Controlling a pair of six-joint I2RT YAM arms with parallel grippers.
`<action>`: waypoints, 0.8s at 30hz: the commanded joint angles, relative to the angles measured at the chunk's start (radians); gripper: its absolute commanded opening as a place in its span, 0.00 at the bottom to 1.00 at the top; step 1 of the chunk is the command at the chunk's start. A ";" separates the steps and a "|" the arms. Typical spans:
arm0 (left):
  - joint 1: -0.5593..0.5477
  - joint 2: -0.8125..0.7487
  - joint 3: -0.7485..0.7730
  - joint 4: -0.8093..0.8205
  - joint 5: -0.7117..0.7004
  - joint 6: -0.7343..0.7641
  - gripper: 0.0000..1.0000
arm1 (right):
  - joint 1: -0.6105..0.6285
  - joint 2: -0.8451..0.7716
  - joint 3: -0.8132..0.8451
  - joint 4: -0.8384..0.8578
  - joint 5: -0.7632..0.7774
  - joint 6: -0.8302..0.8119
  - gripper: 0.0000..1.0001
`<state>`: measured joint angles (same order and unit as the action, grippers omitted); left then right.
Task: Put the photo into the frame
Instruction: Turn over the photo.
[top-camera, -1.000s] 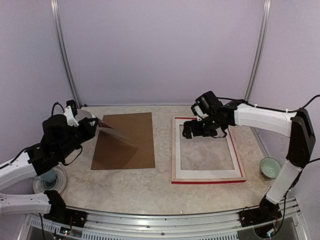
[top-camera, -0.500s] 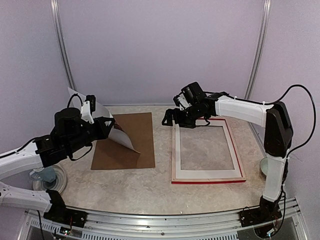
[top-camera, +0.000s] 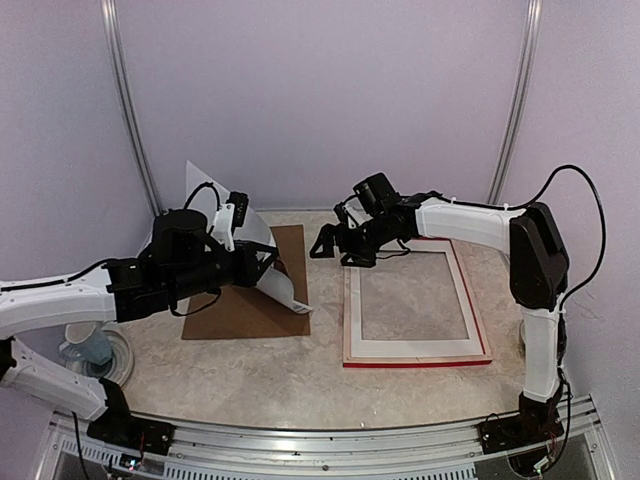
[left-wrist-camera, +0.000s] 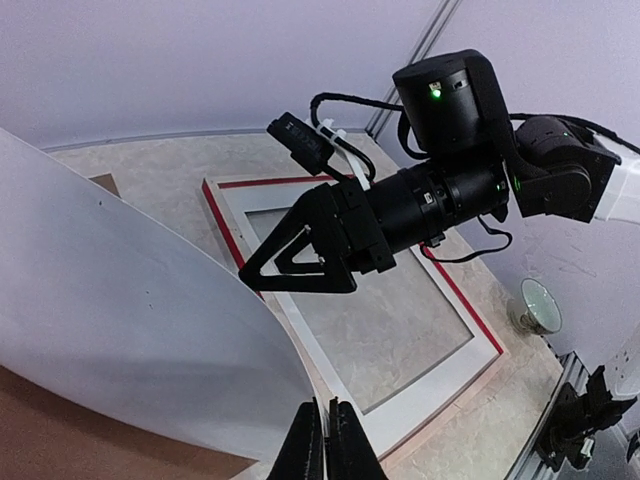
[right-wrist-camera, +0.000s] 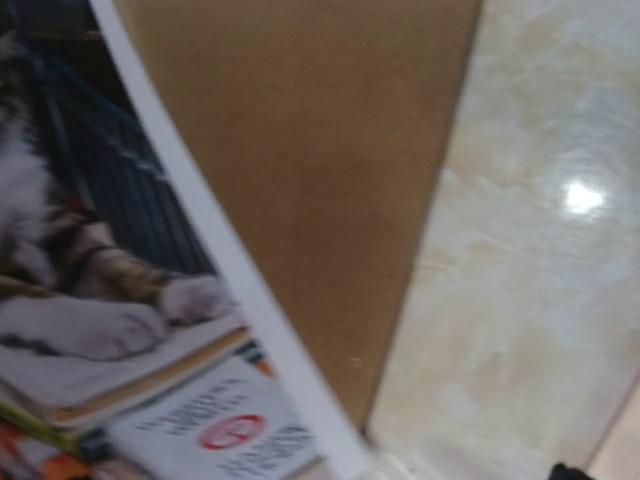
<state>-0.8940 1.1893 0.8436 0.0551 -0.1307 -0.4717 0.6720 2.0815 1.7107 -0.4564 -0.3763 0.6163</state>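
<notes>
Left gripper (left-wrist-camera: 322, 440): pinched shut on the photo (top-camera: 288, 290) edge, sheet curling up above it.
Photo: looked light, floppy, crease-prone — best held by the white margin.
Right gripper (top-camera: 328, 243): gaped wide, empty, just ahead of the left.
Frame (top-camera: 415, 358): lay flat just beside the right gripper.

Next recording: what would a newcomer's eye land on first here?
The photo, a large sheet bowed in mid-air with its white back up, is pinched by the shut left gripper above the brown backing board on the left. The open right gripper reaches toward it near the far left corner of the red frame.
</notes>
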 joint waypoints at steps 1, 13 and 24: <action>-0.026 0.058 0.051 0.053 0.055 0.037 0.06 | -0.002 -0.014 0.018 0.062 -0.088 0.039 0.99; -0.053 0.087 0.113 0.107 0.075 0.091 0.07 | 0.045 0.068 0.044 0.164 -0.243 0.109 0.99; -0.058 0.103 0.148 0.152 0.118 0.110 0.08 | 0.155 0.159 0.078 0.229 -0.318 0.147 0.98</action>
<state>-0.9428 1.2839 0.9531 0.1589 -0.0475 -0.3874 0.7906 2.2192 1.7679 -0.2798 -0.6380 0.7372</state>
